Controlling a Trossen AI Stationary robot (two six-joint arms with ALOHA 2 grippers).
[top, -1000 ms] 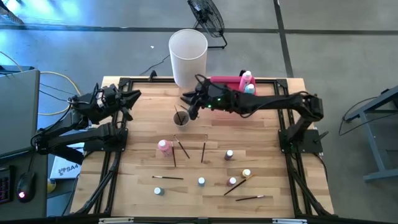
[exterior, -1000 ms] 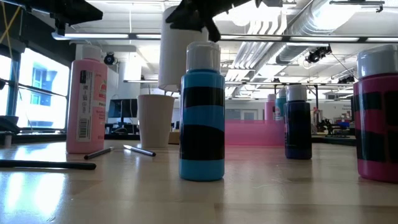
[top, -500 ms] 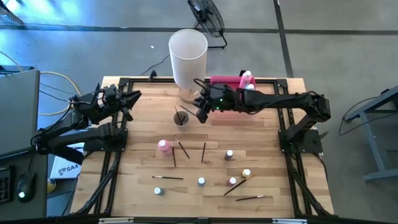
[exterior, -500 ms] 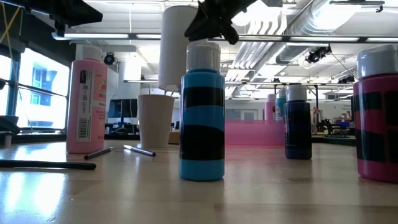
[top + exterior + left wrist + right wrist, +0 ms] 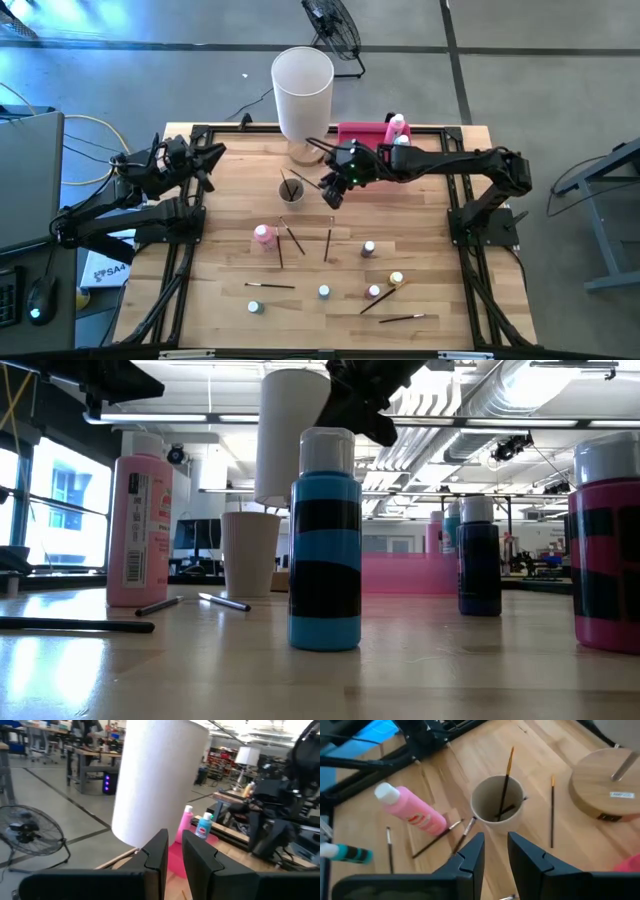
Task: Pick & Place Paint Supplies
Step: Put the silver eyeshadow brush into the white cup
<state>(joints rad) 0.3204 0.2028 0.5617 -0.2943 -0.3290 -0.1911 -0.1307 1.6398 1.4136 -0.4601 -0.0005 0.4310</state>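
R gripper [image 5: 333, 193] hangs above the table, empty; fingers [image 5: 470, 857] nearly pressed together, only a narrow slot between them, nothing in it. Arm reaches in from the R side of the table.

Just beside the R gripper, toward the L arm: paper cup [image 5: 291, 188] w/ two brushes [image 5: 504, 780] standing in it, tips above the rim. A further brush [image 5: 552, 810] lies flat on the wood between cup and round wooden base [image 5: 605, 782] of the tall white cylinder [image 5: 302, 90]; the base is behind the gripper, at the far edge.

Behind the R arm, far edge: pink tray [image 5: 365, 134] w/ a pink bottle [image 5: 397, 125] and a teal bottle [image 5: 402, 143] in it.

In front of the gripper, mid-table: tall pink bottle [image 5: 264, 236] upright, loose brushes [image 5: 294, 238] just beside it, another brush [image 5: 327, 243] near. Farther toward the near edge: small bottles spread apart – white-capped ones [image 5: 324, 291], [image 5: 368, 247], [image 5: 255, 306], a yellow cap [image 5: 396, 278], a magenta bottle [image 5: 374, 291]; brushes [image 5: 270, 286], [image 5: 401, 318] lie among them.

L gripper [image 5: 214, 155] parked well apart at the far L corner; fingers [image 5: 157, 852] close together, narrow gap, holding nothing. It faces the white cylinder.
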